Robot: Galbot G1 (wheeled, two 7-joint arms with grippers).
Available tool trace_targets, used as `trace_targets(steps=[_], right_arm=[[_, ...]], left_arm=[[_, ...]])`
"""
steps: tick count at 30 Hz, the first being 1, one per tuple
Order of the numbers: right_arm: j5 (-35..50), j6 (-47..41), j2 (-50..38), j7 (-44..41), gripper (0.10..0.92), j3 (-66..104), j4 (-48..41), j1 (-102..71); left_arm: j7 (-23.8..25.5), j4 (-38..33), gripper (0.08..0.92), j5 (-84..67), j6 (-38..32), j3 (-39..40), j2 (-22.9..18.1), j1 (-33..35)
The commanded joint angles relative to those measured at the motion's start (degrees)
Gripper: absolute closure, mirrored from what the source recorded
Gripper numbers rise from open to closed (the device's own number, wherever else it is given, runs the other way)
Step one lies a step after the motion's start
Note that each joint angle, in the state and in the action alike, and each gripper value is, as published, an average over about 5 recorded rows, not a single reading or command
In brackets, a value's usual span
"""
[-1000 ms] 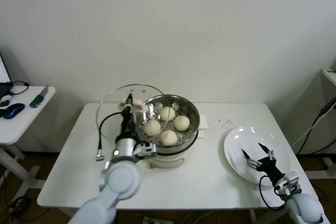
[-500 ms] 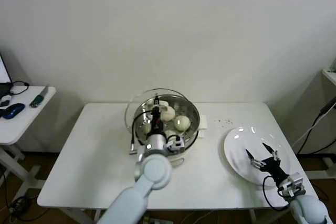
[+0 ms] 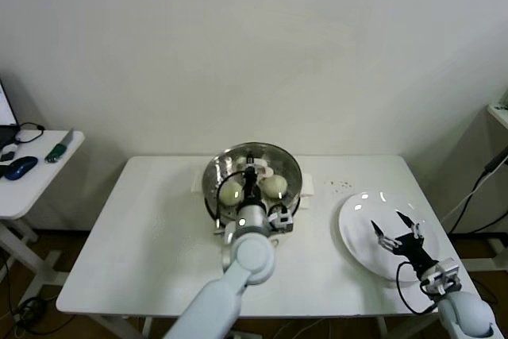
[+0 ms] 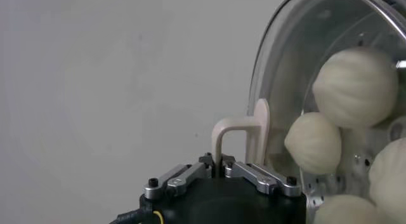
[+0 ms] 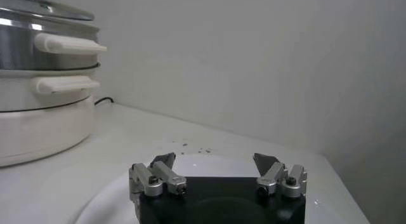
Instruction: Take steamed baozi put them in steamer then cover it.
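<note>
Baozi: the steamed baozi [image 3: 232, 192] lie inside the steamer [image 3: 292, 174] at the middle of the white table [image 3: 135, 236]; none is on the plate [image 3: 357, 232].
Cover: the glass cover [image 3: 278, 163] sits over the steamer's rim, and the buns show through the glass in the left wrist view.
Left gripper: the left gripper [image 4: 220, 170] is above the steamer, its fingers pressed together on the cover's cream handle [image 4: 244, 134].
Right gripper: the right gripper [image 3: 398, 232] hovers over the plate at the table's right side, fingers spread apart and holding nothing.
Done: the loading looks finished, and the cover appears to be in place or all but seated.
Left: seemingly only to let go of the handle and lift the left arm away; whether the cover rests fully flat on the rim cannot be told.
</note>
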Motion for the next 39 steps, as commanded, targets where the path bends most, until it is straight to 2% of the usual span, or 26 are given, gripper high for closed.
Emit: trace_targets(steps=[1, 11, 28, 31, 39], right_arm=[[0.2, 0.1, 0.1, -0.1, 0.203, 0.0, -0.1, 0.2], [0.1, 0.2, 0.3, -0.2, 0.203, 0.1, -0.1, 0.2], [-0.1, 0.4, 0.5, -0.6, 0.203, 0.2, -0.2, 0.2], [-0.1, 0.4, 0.4, -0.7, 0.203, 0.2, -0.2, 0.2], [-0.3, -0.9, 0.1, -0.7, 0.203, 0.1, -0.1, 0.2]], left_arm=[[-0.6, 2.3, 0.849, 0.2, 2.8, 0.3, -1.5, -0.3], [-1.8, 3.4, 0.849, 0.2, 2.8, 0.4, -1.4, -0.4], [-0.8, 2.8, 0.847, 0.1, 2.8, 0.4, -0.3, -0.8], [0.0, 1.0, 0.81, -0.4, 2.8, 0.5, 0.5, -0.4], [1.7, -7.0, 0.584, -4.0, 2.8, -0.5, 3.2, 1.7]])
